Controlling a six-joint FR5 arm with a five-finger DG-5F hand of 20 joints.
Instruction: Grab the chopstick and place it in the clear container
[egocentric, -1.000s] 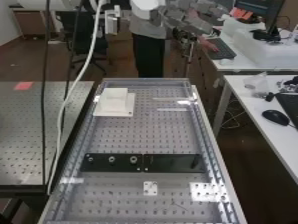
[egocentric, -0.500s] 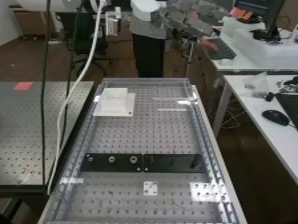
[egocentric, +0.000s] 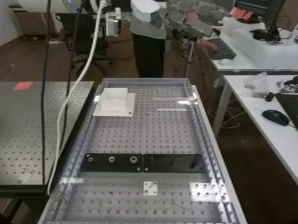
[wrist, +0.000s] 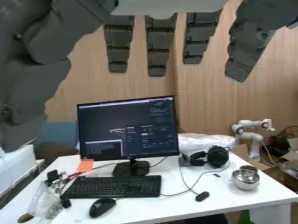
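A perforated bench (egocentric: 146, 135) runs from the bottom of the high view to its upper middle, with an open robot hand (egocentric: 189, 19) at the top of the frame.
In the wrist view, the fingers (wrist: 158, 45) are straight. A white stepped block (egocentric: 115, 103) sits upper left on the bench; to its right, two thin pale streaks (egocentric: 172, 109) lie lengthwise left to right, though whether either is the chopstick cannot be told.

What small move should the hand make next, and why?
Probably a turn down toward the perforated bench, fingers kept open: the hand is raised beyond the bench's far end, its fingers straight and holding nothing, and the wrist camera faces a monitor and keyboard on a white desk.
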